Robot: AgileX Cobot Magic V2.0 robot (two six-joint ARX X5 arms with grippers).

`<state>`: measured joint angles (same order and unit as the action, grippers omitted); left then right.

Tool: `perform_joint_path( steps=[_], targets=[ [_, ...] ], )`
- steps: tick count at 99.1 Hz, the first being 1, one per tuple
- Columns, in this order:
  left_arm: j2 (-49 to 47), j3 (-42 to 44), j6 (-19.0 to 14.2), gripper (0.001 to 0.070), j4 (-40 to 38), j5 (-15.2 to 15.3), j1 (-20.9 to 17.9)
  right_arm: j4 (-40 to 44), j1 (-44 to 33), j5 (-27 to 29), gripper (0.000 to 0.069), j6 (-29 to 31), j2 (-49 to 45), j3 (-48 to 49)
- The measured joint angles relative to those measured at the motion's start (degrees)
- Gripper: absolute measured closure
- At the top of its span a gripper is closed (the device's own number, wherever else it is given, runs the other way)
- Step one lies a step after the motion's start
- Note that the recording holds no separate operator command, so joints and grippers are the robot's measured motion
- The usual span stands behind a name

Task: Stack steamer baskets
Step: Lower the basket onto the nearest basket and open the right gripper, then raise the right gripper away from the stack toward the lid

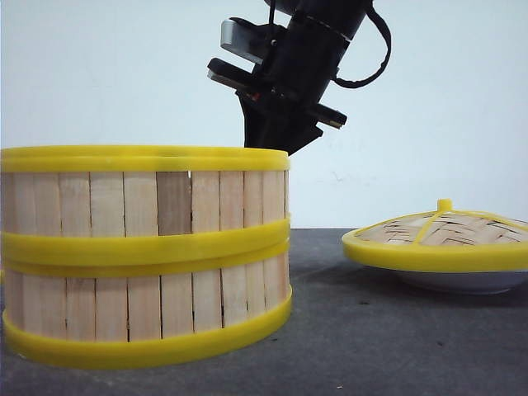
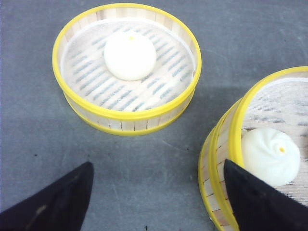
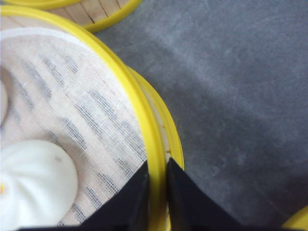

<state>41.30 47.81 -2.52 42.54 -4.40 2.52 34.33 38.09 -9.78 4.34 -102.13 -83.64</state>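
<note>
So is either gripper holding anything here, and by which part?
The right gripper pinches the yellow top rim of the upper steamer basket, one finger inside the wall and one outside. The left gripper is open and holds nothing.

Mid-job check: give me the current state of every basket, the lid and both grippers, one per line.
Top basket: stacked on another, holds a bun, right rim pinched.
Bottom basket: on the table, carrying the top one.
Single basket: alone on the table, uncovered, one bun inside.
Lid: resting on a white plate.
Right gripper: shut on the top basket's rim.
Left gripper: open, empty.
</note>
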Motion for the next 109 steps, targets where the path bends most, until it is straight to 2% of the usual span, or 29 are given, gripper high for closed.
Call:
perform_joint_path(
  steps=[62, 85, 92, 109],
  targets=[
    [0.0, 0.0, 0.0, 0.019, 0.02, 0.0, 0.0, -1.16, -0.26, 2.47, 0.0658, 0.02, -0.63, 0.0],
    [0.02, 0.0, 0.0, 0.019, 0.02, 0.0, 0.02, -2.08, -0.33, 2.25, 0.0611, 0.63, -2.01, 0.0],
    [0.0, 0.0, 0.0, 0.019, 0.0, 0.02, 0.0, -2.49, -0.31, 2.27, 0.0558, 0.63, -2.08, 0.0],
    [0.0, 0.0, 0.0, 0.019, 0.0, 0.0, 0.0, -3.69, -0.55, 2.27, 0.0291, 1.07, -1.97, -0.11]
  ],
)
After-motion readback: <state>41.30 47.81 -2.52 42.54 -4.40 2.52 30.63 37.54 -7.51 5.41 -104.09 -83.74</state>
